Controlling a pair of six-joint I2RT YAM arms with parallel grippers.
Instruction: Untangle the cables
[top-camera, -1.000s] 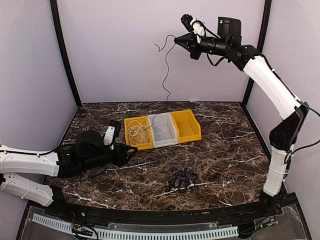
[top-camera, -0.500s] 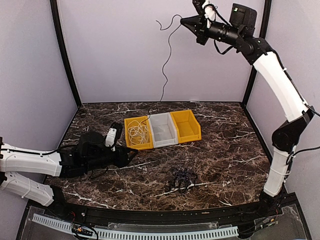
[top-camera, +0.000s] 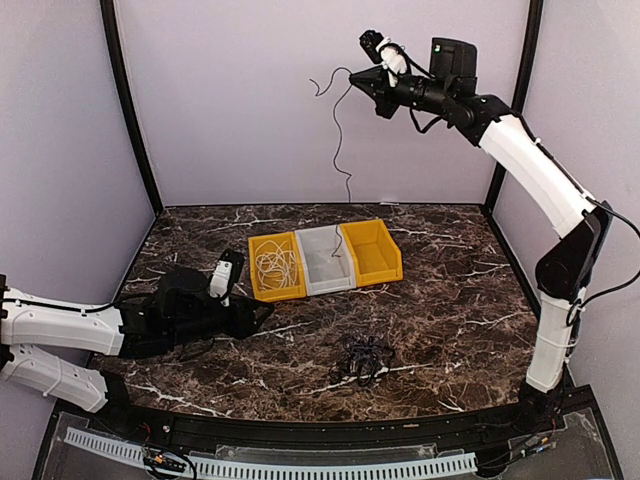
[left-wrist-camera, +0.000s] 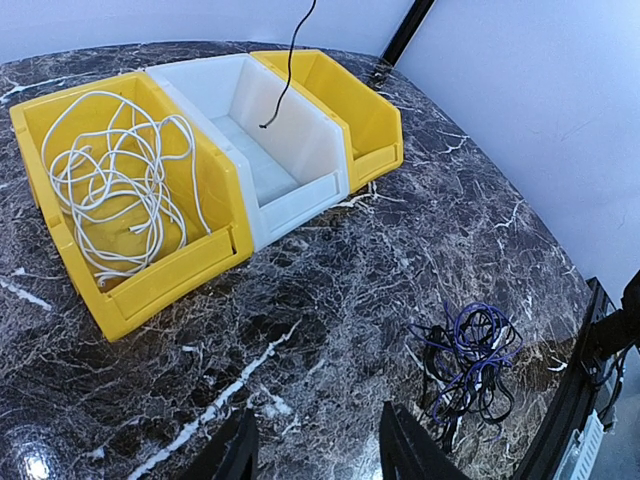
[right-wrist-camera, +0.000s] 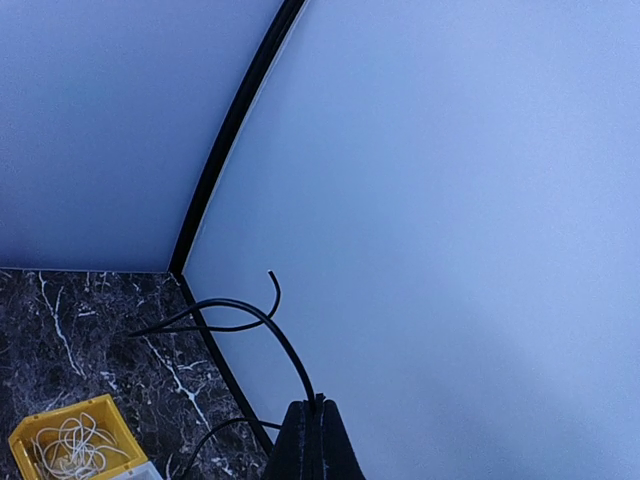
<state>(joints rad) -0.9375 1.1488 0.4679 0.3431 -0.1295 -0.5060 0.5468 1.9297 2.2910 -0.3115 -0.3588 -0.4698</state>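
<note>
My right gripper (top-camera: 355, 79) is raised high near the back wall and is shut on a thin black cable (top-camera: 340, 140). The cable hangs down, its free end dangling over the white bin (top-camera: 325, 262); the end shows in the left wrist view (left-wrist-camera: 283, 85). In the right wrist view the closed jaws (right-wrist-camera: 314, 405) pinch the cable (right-wrist-camera: 250, 315). A white cable (top-camera: 274, 266) lies coiled in the left yellow bin (left-wrist-camera: 150, 290). A tangle of black and purple cables (top-camera: 363, 357) lies on the table, also in the left wrist view (left-wrist-camera: 468, 360). My left gripper (top-camera: 266, 312) is open and empty, low over the table.
Three bins stand in a row: yellow, white, and an empty yellow bin (top-camera: 373, 250) on the right. The table is dark marble (top-camera: 450, 300) with walls at the back and sides and a black frame post (top-camera: 135, 120).
My right gripper has come down and leftward from its higher position, lowering the black cable's end toward the white bin. The left arm sank slightly.
</note>
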